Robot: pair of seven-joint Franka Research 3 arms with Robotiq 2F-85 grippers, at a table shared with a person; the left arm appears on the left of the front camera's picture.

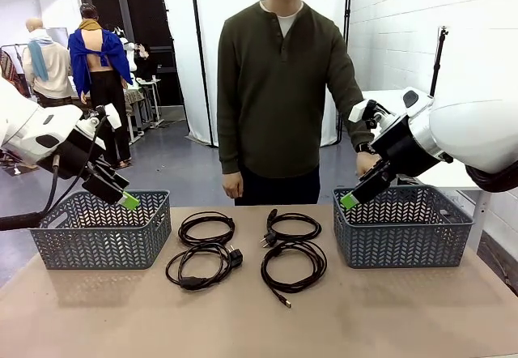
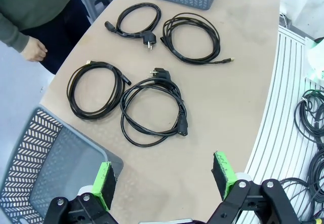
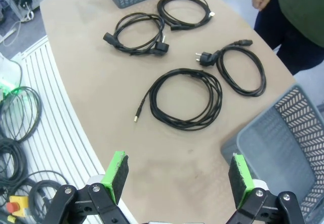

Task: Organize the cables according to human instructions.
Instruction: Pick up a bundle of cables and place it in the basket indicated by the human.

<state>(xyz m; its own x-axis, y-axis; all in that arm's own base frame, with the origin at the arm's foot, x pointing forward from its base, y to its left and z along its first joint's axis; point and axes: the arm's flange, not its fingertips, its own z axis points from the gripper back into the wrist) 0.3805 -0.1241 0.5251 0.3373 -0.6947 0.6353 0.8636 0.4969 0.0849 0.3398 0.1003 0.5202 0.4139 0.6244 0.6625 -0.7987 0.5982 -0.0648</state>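
In the front view each claw shows just one green pad, with the second finger hidden behind the black body. The wrist views make the state plain. The left claw [image 2: 163, 177] is spread wide above bare bench [image 1: 380, 313], beside a corner of the left basket [image 2: 45, 163], which the frame cuts off. The right claw [image 3: 179, 177] is spread just as wide, and the right basket [image 3: 288, 133] is likewise cropped. Seen from the front, each claw tip covers part of the far wall of its basket. The lattice walls make the insides of the baskets hard to read. The person's left hand [image 1: 366, 162] is partly hidden behind the right arm, while the person's right hand [image 1: 233, 185] hangs at the far edge.

Between the baskets and apart from both, four coils lie on the bench, two by two. The far-left cable [image 1: 207, 242] and far-right cable [image 1: 295, 236] are at the back. In front are the near-left cable [image 1: 198, 281], with chunky plugs, and the near-right cable [image 1: 265, 270], whose thin plug points toward the near edge. The far-right cable's plug lies just beside the near-right coil. Floor cords [image 3: 15, 112] lie past the bench edge, cut off by the frame.
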